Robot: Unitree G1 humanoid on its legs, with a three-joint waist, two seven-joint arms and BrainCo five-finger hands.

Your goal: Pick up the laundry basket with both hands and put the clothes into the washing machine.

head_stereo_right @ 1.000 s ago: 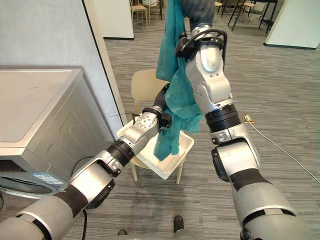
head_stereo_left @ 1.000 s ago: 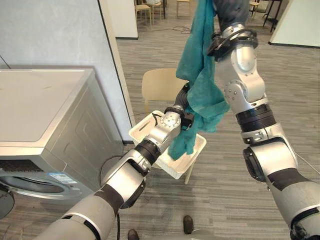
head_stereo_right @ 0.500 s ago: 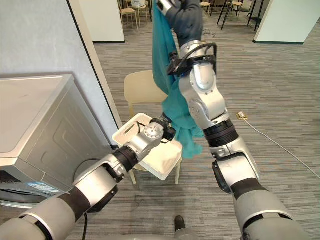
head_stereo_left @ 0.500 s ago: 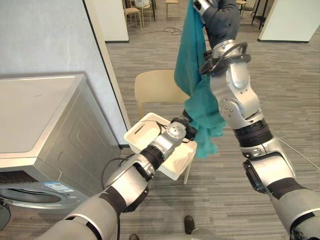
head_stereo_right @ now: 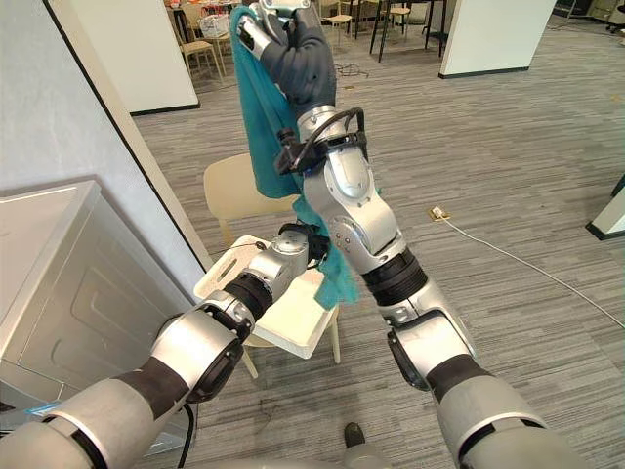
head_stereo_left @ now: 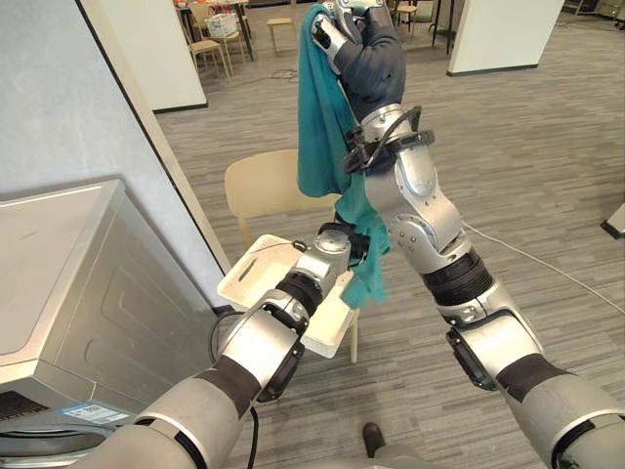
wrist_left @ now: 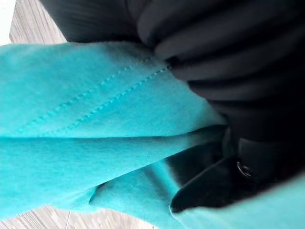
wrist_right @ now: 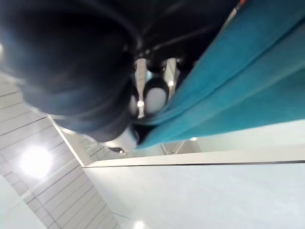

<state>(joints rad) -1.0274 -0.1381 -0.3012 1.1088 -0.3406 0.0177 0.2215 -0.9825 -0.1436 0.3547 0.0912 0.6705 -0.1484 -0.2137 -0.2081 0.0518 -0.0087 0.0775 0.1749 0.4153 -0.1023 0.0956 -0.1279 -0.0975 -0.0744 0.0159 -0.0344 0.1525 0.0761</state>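
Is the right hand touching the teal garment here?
Touching. The left eye view shows the right hand raised high with its fingers curled round the top of the teal garment, which hangs from it.

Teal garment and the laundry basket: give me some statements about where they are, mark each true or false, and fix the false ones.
1. The right hand grips the teal garment well above the laundry basket. True.
2. The laundry basket sits on the floor. False: it rests on the seat of a beige chair.
3. The teal garment is already inside the washing machine. False: it hangs from the raised right hand, away from the washing machine.
4. The washing machine stands to the robot's left of the chair. True.
5. The laundry basket is dark blue. False: it is white.
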